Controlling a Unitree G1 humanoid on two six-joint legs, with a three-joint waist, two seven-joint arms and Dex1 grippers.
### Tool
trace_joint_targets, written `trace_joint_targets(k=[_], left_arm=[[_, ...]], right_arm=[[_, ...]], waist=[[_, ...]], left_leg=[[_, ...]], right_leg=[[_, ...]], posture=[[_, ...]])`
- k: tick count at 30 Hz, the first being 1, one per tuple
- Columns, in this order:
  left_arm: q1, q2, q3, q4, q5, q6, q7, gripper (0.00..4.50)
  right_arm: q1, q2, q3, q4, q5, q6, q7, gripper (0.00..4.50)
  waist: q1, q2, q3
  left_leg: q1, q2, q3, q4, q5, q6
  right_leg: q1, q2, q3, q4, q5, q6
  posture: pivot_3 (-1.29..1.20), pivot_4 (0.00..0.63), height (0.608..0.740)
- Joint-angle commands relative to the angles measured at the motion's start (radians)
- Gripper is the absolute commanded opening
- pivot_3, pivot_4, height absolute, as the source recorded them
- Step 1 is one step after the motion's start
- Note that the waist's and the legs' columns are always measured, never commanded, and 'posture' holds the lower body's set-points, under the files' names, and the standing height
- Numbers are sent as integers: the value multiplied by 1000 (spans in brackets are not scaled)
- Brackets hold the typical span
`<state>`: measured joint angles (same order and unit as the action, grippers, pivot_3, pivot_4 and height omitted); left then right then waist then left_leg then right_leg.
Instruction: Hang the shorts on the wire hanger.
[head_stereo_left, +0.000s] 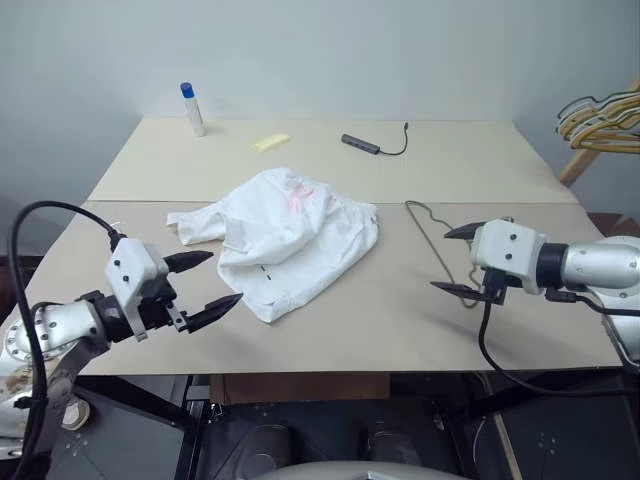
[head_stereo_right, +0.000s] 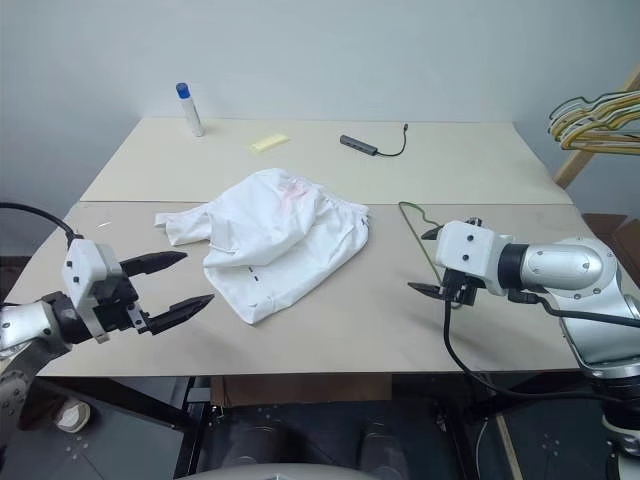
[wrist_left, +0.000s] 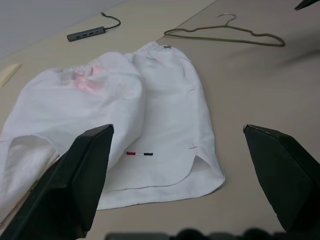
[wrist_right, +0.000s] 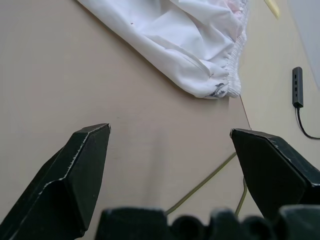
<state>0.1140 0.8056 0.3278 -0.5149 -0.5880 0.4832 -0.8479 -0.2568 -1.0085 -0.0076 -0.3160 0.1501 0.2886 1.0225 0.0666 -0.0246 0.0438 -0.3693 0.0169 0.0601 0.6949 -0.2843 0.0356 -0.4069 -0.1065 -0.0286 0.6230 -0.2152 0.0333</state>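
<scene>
With both the left tool (head_stereo_left: 205, 283) and right tool (head_stereo_left: 456, 260) wide and empty, a pinch at the crumpled shorts (head_stereo_left: 285, 240) at frame centre could bunch several layers, and the wire hanger (wrist_left: 225, 35) flat on the counter (head_stereo_left: 400, 320) may skid away.

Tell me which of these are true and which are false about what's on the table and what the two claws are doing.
1. The shorts already hang on the wire hanger. False: they lie crumpled on the table, and the hanger lies flat beside them, apart from the cloth.
2. Both claws are open and hold nothing. True: the left gripper and the right gripper hover with fingers spread.
3. The blue-capped bottle lies on its side. False: it stands upright at the far edge.
4. The shorts bear a faint pink mark. True.
5. A bunch of hangers sits off the table on the robot's right. True.
</scene>
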Motion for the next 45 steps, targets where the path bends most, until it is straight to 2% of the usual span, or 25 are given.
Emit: trace_joint_targets(k=[1, 6, 10, 16, 21, 24, 30, 37, 39, 45], left_arm=[[-40, 6, -47, 16, 3, 1, -20, 4500], [-98, 24, -238, 96, 155, -25, -36, 4500], [-213, -14, -423, 175, 299, 54, 40, 4500], [-273, -29, -552, 231, 399, 82, 38, 4500], [-285, -44, -605, 277, 468, 110, 62, 4500], [-290, -55, -606, 283, 461, 146, 50, 3938], [-306, -84, -591, 290, 484, 205, 102, 2034], [-304, -59, -543, 256, 471, 221, 106, 35], [-293, -38, -517, 223, 450, 234, 87, 35], [-240, 54, -389, 82, 341, 289, 1, 35]], right_arm=[[20, -6, -45, -43, 0, 0, -18, 4485], [55, 7, -50, -73, -9, 20, -53, 4485], [70, 11, -45, -97, -18, 37, -72, 4485], [95, 5, -51, -110, -31, 46, -89, 4485], [101, 12, -49, -120, -35, 56, -102, 4485], [100, 16, -40, -122, -39, 59, -110, 4500], [85, 21, -20, -111, -50, 59, -116, 4500], [56, 48, 37, -80, -96, 40, -127, 4500], [30, 68, 75, -46, -138, 12, -143, 4500], [-173, 265, 222, 222, -252, -116, -232, 4500]], waist=[[-1, 0, 0], [-8, 0, 0], [-14, 0, 0], [-38, 0, 0], [-51, 1, 0], [-50, 2, -1], [-53, 3, -2], [-60, 3, -2], [-60, 3, -2], [-78, 1, 0]], left_leg=[[0, 0, 0, 0, 0, 0], [0, 0, 1, 0, 0, 0], [0, -1, 1, 0, 0, 0], [-1, -1, 1, 0, -1, 2], [0, -1, 0, 0, -1, 2], [1, -1, 0, 0, -1, 2], [2, -1, 0, 0, -1, 2], [2, -1, 0, 0, -1, 2], [2, -1, 0, 0, -1, 2], [1, -1, 1, 0, -1, 2]], right_leg=[[0, 0, 0, 0, 0, 0], [0, 0, 0, -1, 0, 1], [1, 0, 0, -1, 1, 1], [0, 0, 1, -3, 1, 2], [1, 0, 1, -3, 1, 2], [3, 0, 1, -2, 1, 2], [3, 0, 2, -2, 1, 2], [2, 0, 3, -1, 1, 2], [1, 1, 3, -1, 1, 2], [0, 1, 4, 0, 1, 2]], posture=[[60, 0, 740], [41, 0, 740], [27, 0, 740], [7, 0, 740], [3, 0, 740], [4, 0, 740], [10, 0, 740], [23, 0, 740], [22, 0, 740], [45, 0, 740]])
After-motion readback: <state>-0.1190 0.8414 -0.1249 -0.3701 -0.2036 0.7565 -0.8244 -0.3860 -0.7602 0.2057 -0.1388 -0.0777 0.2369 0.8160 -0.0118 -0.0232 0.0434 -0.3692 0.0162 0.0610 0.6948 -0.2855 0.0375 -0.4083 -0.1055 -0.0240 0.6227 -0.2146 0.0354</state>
